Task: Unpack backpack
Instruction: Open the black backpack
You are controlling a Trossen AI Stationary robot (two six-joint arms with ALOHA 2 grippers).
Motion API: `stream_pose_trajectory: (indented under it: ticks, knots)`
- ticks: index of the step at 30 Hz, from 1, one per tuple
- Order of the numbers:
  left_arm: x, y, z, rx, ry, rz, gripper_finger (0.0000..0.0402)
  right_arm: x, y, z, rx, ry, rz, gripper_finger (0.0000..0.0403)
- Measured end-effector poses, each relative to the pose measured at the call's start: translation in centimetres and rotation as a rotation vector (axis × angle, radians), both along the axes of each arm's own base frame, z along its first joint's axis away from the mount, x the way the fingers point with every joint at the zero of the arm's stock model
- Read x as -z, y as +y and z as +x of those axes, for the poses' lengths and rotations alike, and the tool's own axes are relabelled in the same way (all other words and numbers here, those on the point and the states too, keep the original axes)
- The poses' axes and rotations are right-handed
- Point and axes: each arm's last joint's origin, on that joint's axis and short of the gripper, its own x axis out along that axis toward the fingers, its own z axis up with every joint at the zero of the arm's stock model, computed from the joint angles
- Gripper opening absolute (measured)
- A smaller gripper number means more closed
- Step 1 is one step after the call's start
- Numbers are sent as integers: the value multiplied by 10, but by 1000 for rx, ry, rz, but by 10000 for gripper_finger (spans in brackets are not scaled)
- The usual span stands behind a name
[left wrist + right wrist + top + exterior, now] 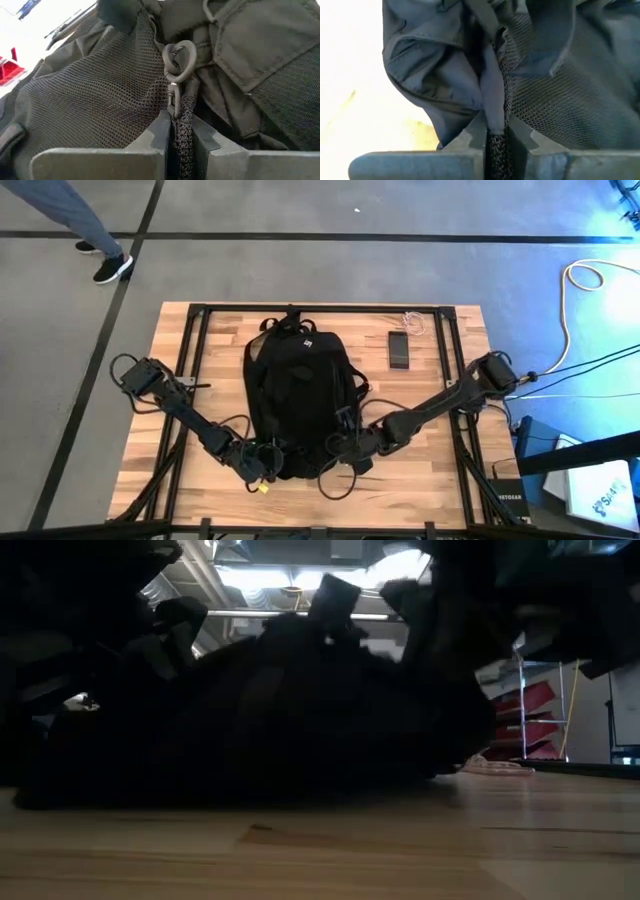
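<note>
- Black fabric: one backpack (297, 395) is lying flat at mid-table, its loop end pointing toward the far edge and its other end nearing the front edge.
- Two grippers are working at that near end: the left gripper (262, 470) is pinching a mesh cord below a zipper ring (179, 60), jaws closed on it; the right gripper (340, 448) is clamping a fold of backpack fabric and mesh, jaws closed.
- One phone (399, 349) is lying just right of the backpack, apart from it, with one white cable (414, 322) beside it.
- Bare wooden table (140, 470) is showing on both sides of the backpack.
</note>
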Motion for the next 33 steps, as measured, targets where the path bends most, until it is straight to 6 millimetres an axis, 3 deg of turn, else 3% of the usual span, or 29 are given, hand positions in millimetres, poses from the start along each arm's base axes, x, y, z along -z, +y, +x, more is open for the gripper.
stream_pose_trajectory:
  ticks: [14,20,25,33]
  knots:
    - [-61,15,-5,-20,-144,-59,11,-29,-9,-3,22,-37,178,4]
    - [-91,20,-16,37,-195,-153,9,-69,-5,-1,8,-107,318,2]
    - [-128,34,-30,1,-284,-347,9,-97,-1,-6,-41,-128,355,3]
    - [-181,42,-48,201,-361,-525,9,-145,12,-5,-213,-175,540,10]
